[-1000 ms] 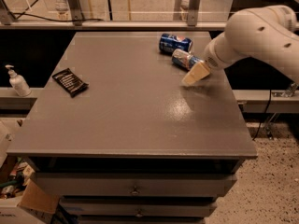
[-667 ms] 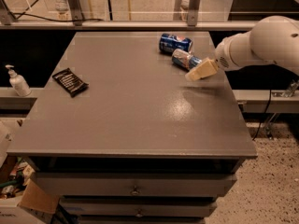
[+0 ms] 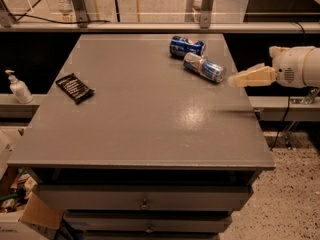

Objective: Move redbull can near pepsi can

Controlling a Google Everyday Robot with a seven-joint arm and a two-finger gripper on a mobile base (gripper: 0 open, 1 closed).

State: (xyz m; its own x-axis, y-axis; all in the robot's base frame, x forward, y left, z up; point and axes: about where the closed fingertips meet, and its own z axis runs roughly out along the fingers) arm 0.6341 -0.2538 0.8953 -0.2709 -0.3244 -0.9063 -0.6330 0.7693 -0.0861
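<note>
redbull can (image 3: 204, 67) lies on its side at the far right part of the table (image 3: 150, 134), slanted, its upper end just beside the pepsi can (image 3: 187, 46), which is also on its side; touching or a hair apart, cannot tell. Compared with a second ago the redbull can sits in about the same spot and angle, pepsi can unmoved too. What changed is the arm: the gripper (image 3: 252, 77) was right at the redbull can's near end over the tabletop, now it has pulled out to the right, past the table's right edge, tip pointing back at the can with a clear gap between them. Spread or pressed together: cannot tell from this view; it carries nothing either way. Reads as release plus retreat, so the can is left where it was meant to go. Judgement: task looks essentially done, the two cans are neighbours, nothing left but the arm clearing away. Small risk: a can on its side could roll. Elsewhere, untouched: black packet (image 3: 74, 88) at the table's left, pump bottle (image 3: 19, 88) on the ledge beyond it.
</note>
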